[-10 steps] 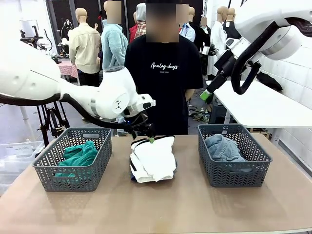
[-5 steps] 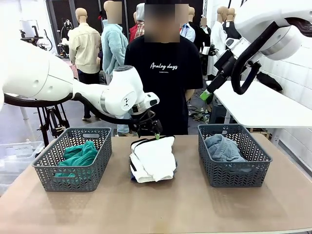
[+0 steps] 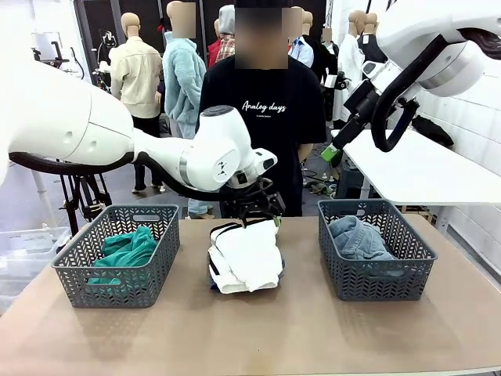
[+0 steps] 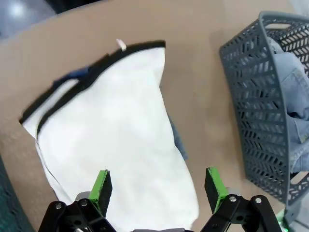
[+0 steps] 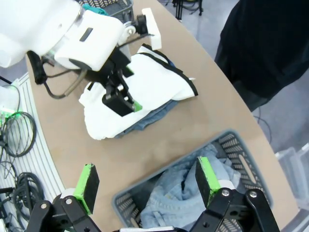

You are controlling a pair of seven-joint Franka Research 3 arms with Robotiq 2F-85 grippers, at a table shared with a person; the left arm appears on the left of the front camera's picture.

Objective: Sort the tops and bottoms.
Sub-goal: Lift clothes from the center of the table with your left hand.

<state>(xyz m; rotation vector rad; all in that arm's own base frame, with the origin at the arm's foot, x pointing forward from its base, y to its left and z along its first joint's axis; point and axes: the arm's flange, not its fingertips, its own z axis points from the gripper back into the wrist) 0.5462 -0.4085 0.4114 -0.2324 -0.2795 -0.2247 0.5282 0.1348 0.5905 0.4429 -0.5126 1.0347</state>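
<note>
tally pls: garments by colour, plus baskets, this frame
teal-green garment: 1, in left basket
pale-blue denim: 1, in right basket
white garment, black edging: 1, on table
darker-blue denim: 1, peeking out under the white one
grey baskets: 2
Total: 4 garments, 2 baskets

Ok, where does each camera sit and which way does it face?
Front view: fixed between the arms, facing the person across the table; left arm over the white garment with black edging, right end effector raised.
Left wrist view: looks down through the open left end effector onto that garment.
Right wrist view: high, looking down past the open right end effector at pale-blue denim in a basket.
Shared: all three show the white garment.
</note>
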